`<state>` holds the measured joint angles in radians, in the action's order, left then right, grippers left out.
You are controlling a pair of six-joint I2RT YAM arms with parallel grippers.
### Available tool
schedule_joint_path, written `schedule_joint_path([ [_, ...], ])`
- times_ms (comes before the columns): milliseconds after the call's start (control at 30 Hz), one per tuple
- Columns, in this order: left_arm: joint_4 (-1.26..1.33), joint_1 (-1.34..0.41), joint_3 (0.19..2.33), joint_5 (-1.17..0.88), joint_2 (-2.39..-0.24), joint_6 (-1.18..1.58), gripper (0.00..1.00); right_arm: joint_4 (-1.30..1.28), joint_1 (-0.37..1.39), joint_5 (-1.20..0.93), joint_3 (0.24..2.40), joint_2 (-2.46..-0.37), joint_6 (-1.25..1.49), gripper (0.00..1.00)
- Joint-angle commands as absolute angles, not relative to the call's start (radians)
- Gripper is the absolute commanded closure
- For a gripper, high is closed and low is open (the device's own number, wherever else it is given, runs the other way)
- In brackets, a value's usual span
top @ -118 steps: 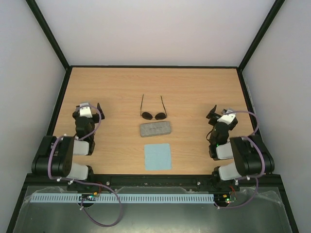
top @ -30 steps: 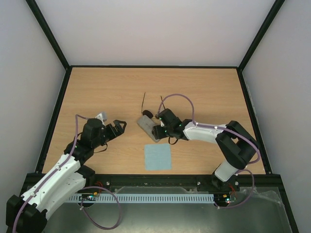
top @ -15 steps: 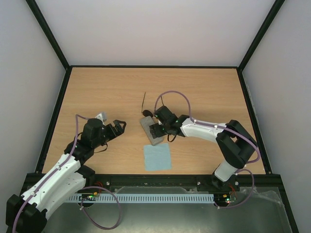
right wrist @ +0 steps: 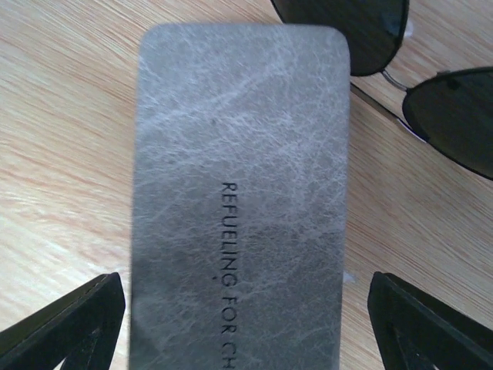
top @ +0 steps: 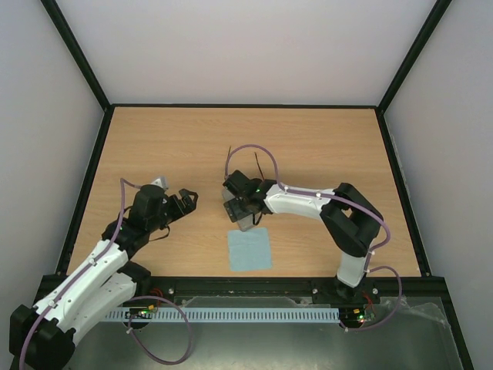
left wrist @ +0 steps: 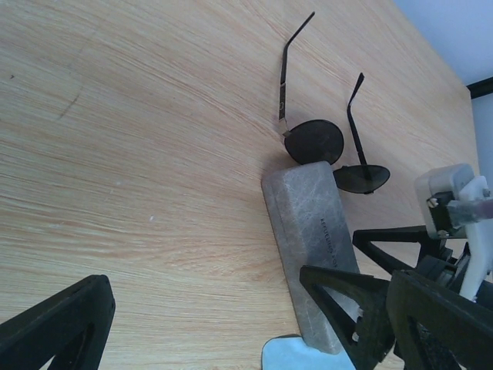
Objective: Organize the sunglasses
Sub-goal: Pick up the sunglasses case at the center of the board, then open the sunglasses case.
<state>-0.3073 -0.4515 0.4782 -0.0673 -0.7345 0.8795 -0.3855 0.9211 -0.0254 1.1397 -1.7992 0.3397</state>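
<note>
Sunglasses [left wrist: 313, 142] lie unfolded on the table [top: 154, 139], lenses just beside the far end of the closed grey case [right wrist: 239, 154]. Right hand [right wrist: 245, 327] hangs over the case, fingers spread wide on either side, gripping nothing. Left hand [top: 185, 200] stands open and empty, apart to the left.

Top view: fixed, high behind the near edge, looks down and forward over the whole table [top: 154, 139]; far.
Left wrist: low, at left, faces obliquely across the table toward case [left wrist: 312, 254] and sunglasses [left wrist: 314, 142]; mid-range.
Right wrist: looks straight down on the case, very near; lenses cut off at the upper right corner.
All three views share case and sunglasses.
</note>
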Motion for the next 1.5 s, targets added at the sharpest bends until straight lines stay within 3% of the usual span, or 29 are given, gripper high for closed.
schedule_joint_path([
  [0, -0.331, -0.456, 0.503, -0.053, -0.745, 0.868, 0.00, -0.476, 0.935, 0.081, 1.178, -1.840, 0.327, 0.13],
  [167, -0.330, -0.457, 0.509, -0.057, -0.756, 0.864, 0.00, -0.475, 0.935, 0.075, 1.183, -1.857, 0.322, 0.19],
  [400, -0.324, -0.457, 0.494, -0.061, -0.756, 0.868, 0.01, -0.455, 0.936, 0.065, 1.175, -1.855, 0.322, 0.37],
  [967, -0.296, -0.478, 0.527, -0.161, -0.775, 0.910, 0.00, -0.473, 0.915, -0.231, 1.238, -1.577, 0.427, 0.40],
  [1467, -0.094, -0.599, 0.475, -0.152, -0.777, 1.061, 0.01, -0.171, 0.865, -0.434, 1.032, -1.455, 0.696, 0.45],
])
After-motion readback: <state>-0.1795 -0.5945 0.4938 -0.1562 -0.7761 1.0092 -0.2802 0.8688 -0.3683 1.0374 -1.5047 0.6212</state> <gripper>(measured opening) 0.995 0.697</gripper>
